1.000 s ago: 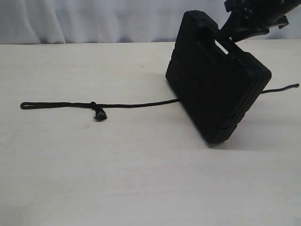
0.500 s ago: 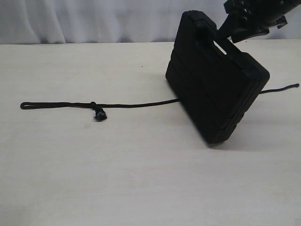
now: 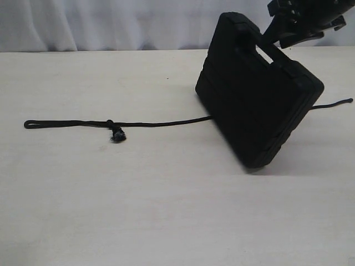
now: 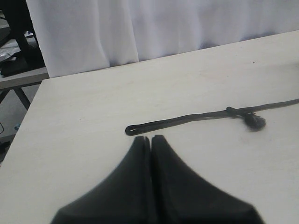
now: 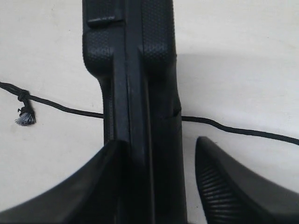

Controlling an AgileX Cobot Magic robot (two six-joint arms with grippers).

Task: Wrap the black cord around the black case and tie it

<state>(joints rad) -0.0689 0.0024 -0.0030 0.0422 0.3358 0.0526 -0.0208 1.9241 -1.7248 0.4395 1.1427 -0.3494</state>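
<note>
Pale counter (image 3: 138, 210) is carrying the whole scene. The black case (image 3: 255, 105) is standing tilted on its lower edge toward the right side, handle cutout uppermost. The black cord (image 3: 155, 124) is lying stretched across the counter and passing beneath the case, with its frayed knot (image 3: 117, 136) and looped end resting well to the left. The right fingers (image 5: 229, 186) are straddling the case's handle end, spread open, one lying against the case and the other standing clear. The left fingers (image 4: 135, 177) are pressing together, empty, pointing toward the cord's loop.
</note>
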